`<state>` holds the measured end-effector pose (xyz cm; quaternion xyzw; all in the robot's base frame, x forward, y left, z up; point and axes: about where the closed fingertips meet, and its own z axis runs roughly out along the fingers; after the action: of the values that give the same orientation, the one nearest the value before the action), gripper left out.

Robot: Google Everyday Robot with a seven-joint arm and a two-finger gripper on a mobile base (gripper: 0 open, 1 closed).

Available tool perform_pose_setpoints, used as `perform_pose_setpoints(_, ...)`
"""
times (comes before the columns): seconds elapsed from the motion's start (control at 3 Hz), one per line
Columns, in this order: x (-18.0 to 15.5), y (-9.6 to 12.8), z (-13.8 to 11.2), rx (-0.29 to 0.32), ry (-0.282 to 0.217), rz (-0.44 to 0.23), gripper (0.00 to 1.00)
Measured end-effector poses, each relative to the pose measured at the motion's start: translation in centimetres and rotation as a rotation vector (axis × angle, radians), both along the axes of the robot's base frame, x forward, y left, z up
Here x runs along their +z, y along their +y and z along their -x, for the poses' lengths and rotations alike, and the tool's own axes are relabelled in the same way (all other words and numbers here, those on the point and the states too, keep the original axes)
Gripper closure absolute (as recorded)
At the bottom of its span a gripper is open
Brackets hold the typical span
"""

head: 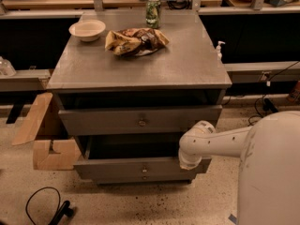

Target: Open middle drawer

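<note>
At the right end of the middle drawer (pixel 117 168), the gripper (pixel 189 163) hangs off the white arm (pixel 220 142).
That drawer stands pulled out beneath the taller top drawer (pixel 103 121), its dark inside showing. The gripper seems to touch the front's right corner, but the wrist hides most of it, and whether it is spread or closed cannot be told. On the cabinet top (pixel 187 64) sit a bowl (pixel 87 29), a crumpled snack bag (pixel 136 41) and a green can (pixel 153 12).

The worktop (pixel 140 71) bears a bowl (pixel 87 30), a crumpled bag (pixel 136 41) and a can (pixel 153 12); the pincer (pixel 189 163) hangs below its front right.
</note>
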<state>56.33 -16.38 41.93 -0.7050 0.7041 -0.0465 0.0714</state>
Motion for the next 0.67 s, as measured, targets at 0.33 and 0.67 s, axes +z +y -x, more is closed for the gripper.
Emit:
perform_pose_setpoints(0.33, 0.00, 0.00, 0.00, 0.000, 0.000, 0.000, 0.28)
perform_pose_setpoints(0.67, 0.01, 0.00, 0.00, 0.000, 0.000, 0.000, 0.06)
